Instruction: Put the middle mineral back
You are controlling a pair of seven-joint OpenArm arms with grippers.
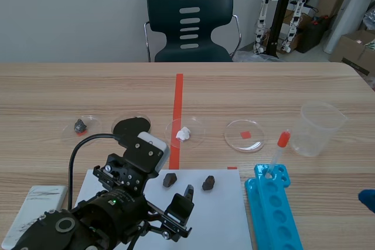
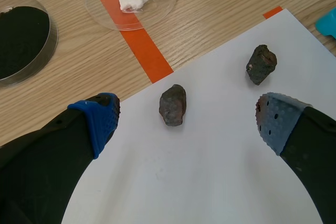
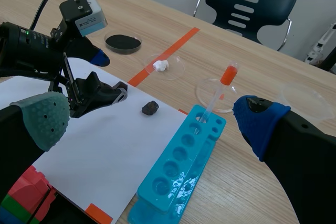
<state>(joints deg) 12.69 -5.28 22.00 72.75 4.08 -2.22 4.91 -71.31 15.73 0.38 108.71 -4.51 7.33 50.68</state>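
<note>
Two dark brown minerals lie on a white paper sheet (image 1: 217,221). One mineral (image 2: 172,105) sits on the paper below and between the fingers of my open left gripper (image 2: 187,113), untouched. The second mineral (image 2: 261,64) rests ahead of the right-hand finger (image 2: 278,121). In the scene view these are the left mineral (image 1: 169,180) and the right mineral (image 1: 208,182), with the left gripper (image 1: 167,171) hovering over the left one. My right gripper (image 3: 152,124) stands open at the table's near right, holding nothing.
A row of petri dishes lies beyond the paper: grey stone (image 1: 80,125), black powder (image 1: 132,126), white lump (image 1: 184,134), and an empty dish (image 1: 244,134). A plastic cup (image 1: 316,127), a blue tube rack (image 1: 272,209) with an orange-capped tube (image 1: 278,153), and a marbled slab (image 1: 29,215) stand nearby.
</note>
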